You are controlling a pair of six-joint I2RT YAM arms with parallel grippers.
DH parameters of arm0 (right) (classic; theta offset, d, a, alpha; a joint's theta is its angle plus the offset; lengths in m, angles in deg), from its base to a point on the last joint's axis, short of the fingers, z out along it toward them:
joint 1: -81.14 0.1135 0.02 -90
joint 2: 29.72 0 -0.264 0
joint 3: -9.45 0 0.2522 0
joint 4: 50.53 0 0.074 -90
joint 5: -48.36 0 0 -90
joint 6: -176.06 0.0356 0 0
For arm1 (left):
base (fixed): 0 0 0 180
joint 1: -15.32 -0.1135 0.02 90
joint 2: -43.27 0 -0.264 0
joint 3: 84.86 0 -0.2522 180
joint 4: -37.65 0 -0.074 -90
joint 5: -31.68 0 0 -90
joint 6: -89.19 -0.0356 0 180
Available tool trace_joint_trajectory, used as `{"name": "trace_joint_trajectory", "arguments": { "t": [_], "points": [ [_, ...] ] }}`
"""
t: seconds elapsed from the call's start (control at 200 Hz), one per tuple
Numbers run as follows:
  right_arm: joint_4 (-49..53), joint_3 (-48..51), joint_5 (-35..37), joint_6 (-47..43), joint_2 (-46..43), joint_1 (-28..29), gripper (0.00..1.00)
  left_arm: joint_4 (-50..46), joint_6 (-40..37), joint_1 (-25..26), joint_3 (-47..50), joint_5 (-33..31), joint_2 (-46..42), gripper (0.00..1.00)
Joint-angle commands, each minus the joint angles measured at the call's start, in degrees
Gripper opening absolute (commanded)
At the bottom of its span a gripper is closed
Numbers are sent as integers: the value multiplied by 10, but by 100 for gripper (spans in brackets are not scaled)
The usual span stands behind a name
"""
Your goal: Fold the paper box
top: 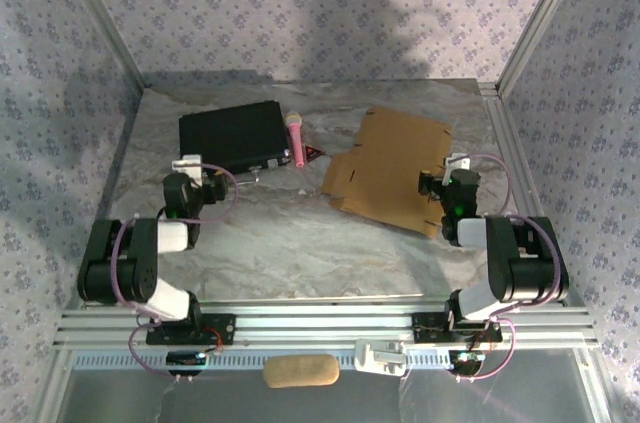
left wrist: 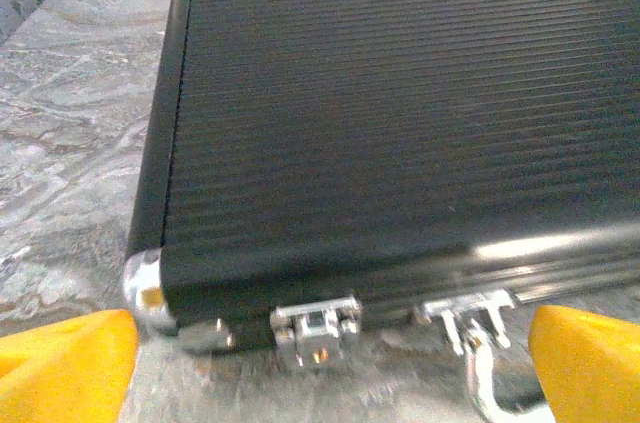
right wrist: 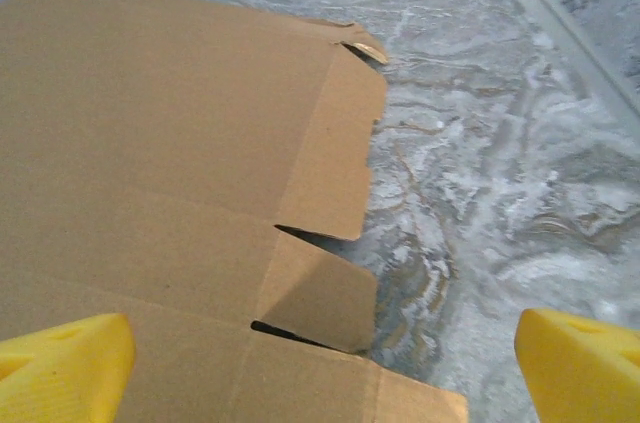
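The flat, tan-brown, die-cut cardboard paper box [top: 385,168] lies unfolded on the right half of the grey marbled bench [top: 300,233], with slotted flaps along its right edge. The right tool [right wrist: 320,363] hovers just over the sheet's near right part, its yellow fingers [right wrist: 60,368] spread wide and holding nothing. The left tool [left wrist: 330,368] is likewise spread and empty, poised at the latched near edge of the ribbed black rectangular case [left wrist: 400,113] at the back left, where a pink microphone [top: 296,138] lies just beside the case's right side.
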Motion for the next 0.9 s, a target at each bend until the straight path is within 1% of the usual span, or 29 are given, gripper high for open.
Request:
{"name": "trace_joint_trajectory", "arguments": {
  "t": [0.0,0.05,0.095,0.14,0.19,0.24,0.28,0.3,0.335,0.355,0.375,0.38,0.395,0.405,0.42,0.455,0.47,0.5,0.525,0.545,0.575,0.605,0.63,0.645,0.71,0.75,0.755,0.81,0.895],
  "points": [
    [61,-40,111,-29,-61,42,99,-10,-9,12,31,-1,-117,100],
    [96,-53,136,-28,-106,65,99,-33,-27,34,45,-15,-165,100],
    [132,-69,135,-23,-156,82,99,-64,-34,56,51,-27,-208,100],
    [191,-103,127,-7,-216,104,99,-114,-33,83,46,-40,-262,100],
    [285,-164,129,18,-260,135,99,-157,-24,121,33,-60,-321,100],
    [402,-242,128,51,-275,165,99,-219,-23,174,-2,-92,-370,99],
    [496,-289,98,102,-274,176,99,-271,-19,218,-43,-132,-396,100],
    [538,-317,83,151,-274,173,99,-294,-8,238,-66,-157,-403,100],
    [624,-353,70,254,-269,165,99,-351,59,261,-113,-211,-403,100],
    [689,-373,53,313,-264,158,99,-432,152,263,-146,-242,-401,100],
    [741,-389,32,346,-260,149,99,-527,250,262,-183,-258,-395,100],
    [753,-392,19,353,-259,147,99,-550,263,262,-192,-261,-395,100],
    [774,-399,-26,352,-256,139,99,-615,337,259,-217,-262,-388,100],
    [775,-401,-57,342,-255,133,99,-651,372,257,-231,-257,-384,100],
    [775,-404,-91,328,-253,125,99,-683,400,255,-245,-245,-378,100],
    [780,-404,-138,309,-250,115,99,-696,415,243,-256,-209,-366,100],
    [786,-400,-144,309,-250,119,99,-695,407,232,-259,-168,-360,100],
    [819,-399,-122,319,-252,137,99,-700,402,215,-267,-84,-347,99],
    [839,-395,-93,327,-256,162,99,-718,413,202,-277,-29,-335,94],
    [850,-389,-65,333,-262,190,99,-738,425,200,-288,-8,-326,90],
    [861,-374,-24,353,-275,238,97,-761,448,215,-296,7,-316,84],
    [868,-352,16,390,-292,286,96,-769,464,242,-295,10,-313,80],
    [864,-332,32,423,-305,317,95,-764,478,280,-289,4,-313,79],
    [859,-323,34,435,-310,329,95,-760,487,299,-284,-4,-314,79],
    [808,-259,40,525,-336,395,92,-723,533,413,-255,-62,-317,80],
    [768,-223,52,574,-343,433,91,-693,557,466,-238,-82,-310,81],
    [758,-213,56,590,-344,444,90,-688,560,471,-236,-83,-309,81],
    [692,-164,65,646,-346,474,88,-658,587,514,-221,-95,-288,80],
    [572,-84,61,737,-352,496,85,-611,603,559,-208,-105,-251,79]
  ]
}}
